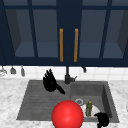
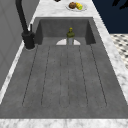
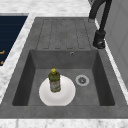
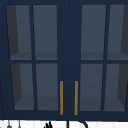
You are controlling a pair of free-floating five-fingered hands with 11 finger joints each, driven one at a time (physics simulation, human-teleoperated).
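Two hands: left hand (image 1: 50,81) spread, right hand (image 1: 102,119) curled empty; one bottle (image 3: 54,80).

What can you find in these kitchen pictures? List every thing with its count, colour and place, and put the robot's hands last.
bottle: one, olive green with yellow cap, upright on the plate in the basin
plate: one, white, on the basin floor
sink: one, dark grey, basin plus ribbed drainboard
drain: one, silver, basin floor beside the plate
faucet: one, black, behind the sink
ball: one, red, front edge of the sink
food plate: one, brown and yellow food, on the marble counter beyond the basin
cabinet: one, navy, glass doors, two gold handles, above the sink
utensils: several, grey, hanging on the wall
left hand: one, black, fingers straight, above the drainboard
right hand: one, black, fingers curled, at the basin's front edge
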